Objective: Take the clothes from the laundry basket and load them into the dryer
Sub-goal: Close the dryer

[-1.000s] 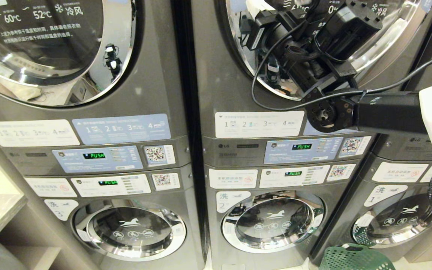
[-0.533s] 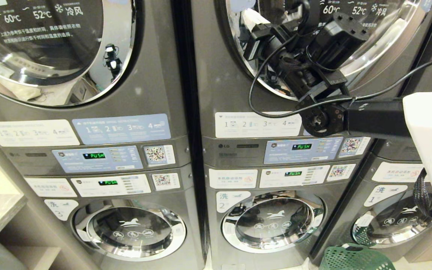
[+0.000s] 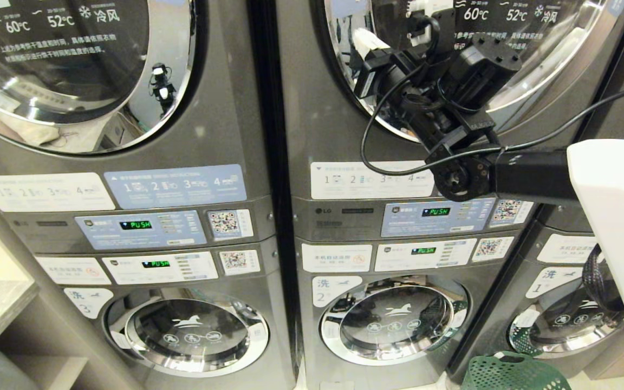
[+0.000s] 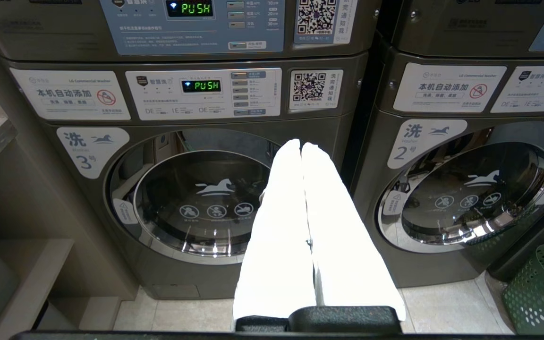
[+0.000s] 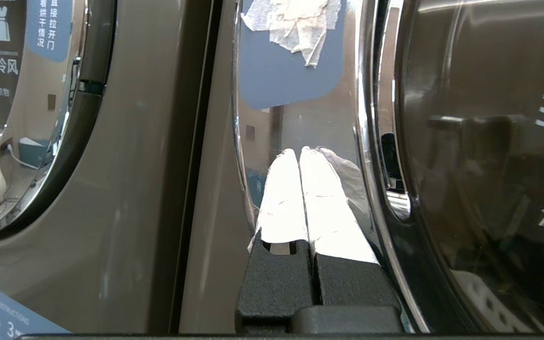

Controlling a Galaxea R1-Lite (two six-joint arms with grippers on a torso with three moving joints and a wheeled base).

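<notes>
A: Left side first. What is in view?

B: Left stack: upper dryer door (image 3: 68, 70) closed, washer marked 3 (image 4: 191, 208) below it, door closed. Left gripper (image 4: 300, 148) hangs low in front of that washer, white fingers pressed together, nothing between them.

A: Middle stack?

B: Upper dryer door (image 3: 469, 59), chrome-rimmed, closed. Right gripper (image 5: 299, 153) is raised to that door's left rim, beside a blue sticker (image 5: 291, 61) with torn tape. Its fingers are pinched fully together and empty, tips at the chrome ring; contact cannot be told. Displays on the panels read PUSH (image 3: 435, 212).

A: And the laundry?

B: Green laundry basket (image 3: 512, 372) on the floor at lower right, in front of the washer marked 1 (image 3: 566, 319), well apart from both grippers. Its rim and perforated side show; contents cannot be told
</notes>
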